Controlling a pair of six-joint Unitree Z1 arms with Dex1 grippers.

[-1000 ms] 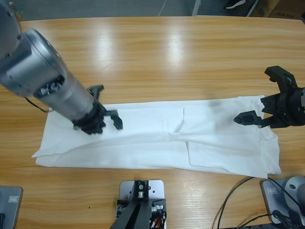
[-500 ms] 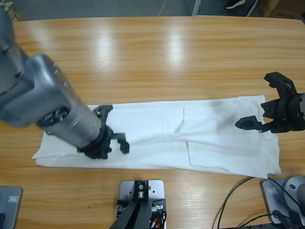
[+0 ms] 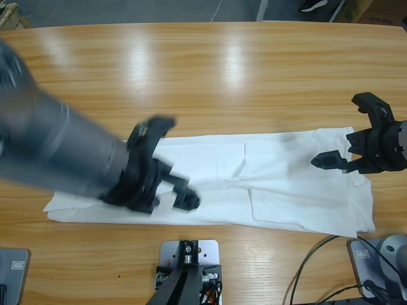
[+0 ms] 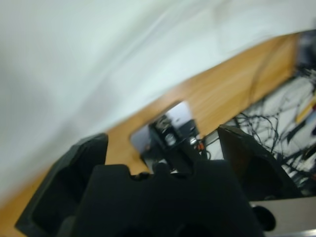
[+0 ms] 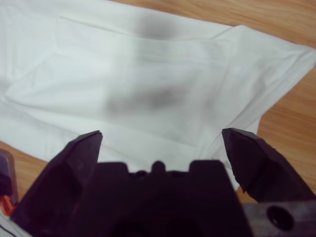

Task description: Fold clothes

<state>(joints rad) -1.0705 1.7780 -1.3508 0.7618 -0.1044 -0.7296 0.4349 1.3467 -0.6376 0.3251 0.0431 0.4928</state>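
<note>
On the counter (image 3: pixel 254 70), T-shirt (image 3: pixel 280 184) spread lengthwise as a long band, near the front edge. Step in hand, as judged: moving the open left tool across the shirt, the right one waiting. Left tool (image 3: pixel 166 159) over the shirt left of its middle, jaws spread, nothing pinched. Right tool (image 3: pixel 353 130) over the right end, jaws spread, nothing pinched. Next move likely calls for bringing the left tool to an edge. High view only: whole shirt, both arms. Left wrist view only: cables beyond the counter's front edge. Right wrist view only: close view of the shadows on the cloth below
</note>
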